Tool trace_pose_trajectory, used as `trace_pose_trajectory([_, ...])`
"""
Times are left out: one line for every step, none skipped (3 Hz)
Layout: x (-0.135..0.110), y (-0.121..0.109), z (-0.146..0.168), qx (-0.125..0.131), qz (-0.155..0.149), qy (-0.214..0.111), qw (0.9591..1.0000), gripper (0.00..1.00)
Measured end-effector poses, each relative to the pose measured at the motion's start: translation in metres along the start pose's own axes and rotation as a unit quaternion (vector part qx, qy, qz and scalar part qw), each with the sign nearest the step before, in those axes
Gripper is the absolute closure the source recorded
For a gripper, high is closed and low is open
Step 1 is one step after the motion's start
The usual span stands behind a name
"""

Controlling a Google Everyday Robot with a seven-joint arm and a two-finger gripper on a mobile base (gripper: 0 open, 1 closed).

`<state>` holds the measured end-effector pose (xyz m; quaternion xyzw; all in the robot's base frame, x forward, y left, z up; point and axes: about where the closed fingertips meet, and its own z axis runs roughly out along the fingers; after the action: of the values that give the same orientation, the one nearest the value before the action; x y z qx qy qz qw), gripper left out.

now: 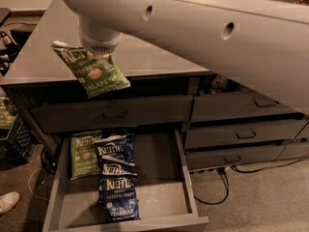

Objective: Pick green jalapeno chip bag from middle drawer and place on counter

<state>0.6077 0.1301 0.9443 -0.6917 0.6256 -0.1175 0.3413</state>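
One jalapeno bag (91,72), puffy, light green, crinkled foil, white logo, small reddish picture mid-front. It hangs tilted at upper left of frame, in front of the counter (41,57) edge and above the drawer (187,180).

One gripper (96,57), mostly hidden under the white ribbed wrist of the arm (193,28); clamped on the bag's top edge, the bag directly beneath it.

Counter: flat, glossy grey, thin edge.

Drawer: open, dark-grey box, pale scuffed floor, lower centre. It holds a flat green bag (86,153) and three blue bags (118,178), overlapping.
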Motion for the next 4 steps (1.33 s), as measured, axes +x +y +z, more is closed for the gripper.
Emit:
trace_pose_trajectory([0.007,-0.030,-0.009,0.010,-0.004,0.016,0.9998,1.00])
trace_pose_trajectory([0.016,-0.062,-0.014,0.016,-0.004,0.031,0.9994,1.00])
trace_pose_trajectory([0.022,-0.090,-0.001,0.001,-0.005,0.036,0.9993,1.00])
trace_pose_trajectory([0.023,-0.116,0.021,-0.018,-0.009,0.034,0.9992,1.00])
